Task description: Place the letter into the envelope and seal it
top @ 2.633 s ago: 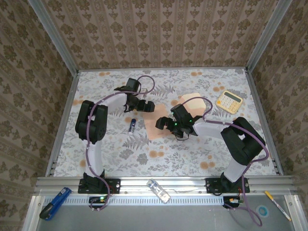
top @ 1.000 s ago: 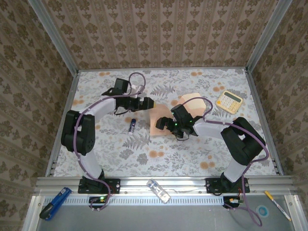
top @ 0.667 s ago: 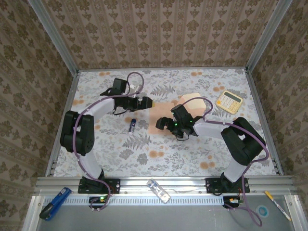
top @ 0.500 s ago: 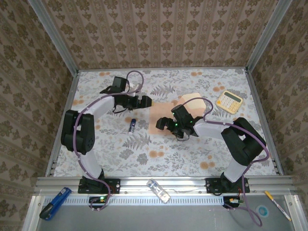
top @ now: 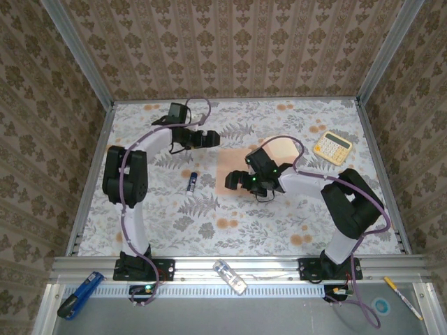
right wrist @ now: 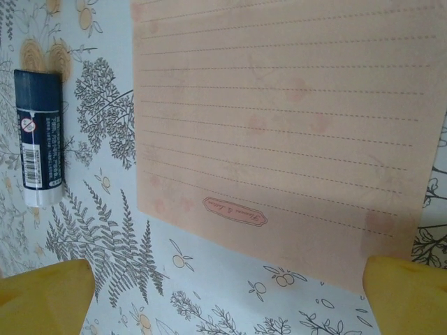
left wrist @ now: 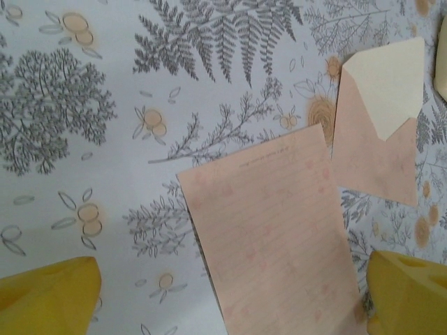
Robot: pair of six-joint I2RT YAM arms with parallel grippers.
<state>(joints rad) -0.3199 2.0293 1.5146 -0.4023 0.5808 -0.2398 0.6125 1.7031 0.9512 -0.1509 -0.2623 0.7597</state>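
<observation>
The peach-orange ruled paper letter lies flat near the middle of the floral-patterned tabletop. The salmon-pink paper envelope lies flat just beside the letter's far right corner, partly under the right arm in the top view. In the left wrist view the letter is outside the envelope, whose pale cream pointed flap is folded open.

The left tool hovers over the tabletop left of the letter's far end. Its yellow fingertips are spread wide and pinch nothing.

The right tool hangs over the letter's near end, its yellow fingertips likewise spread wide with nothing between them.

A dark blue glue stick lies on the tabletop left of the letter, apart from it. A yellow calculator sits right of the envelope.
</observation>
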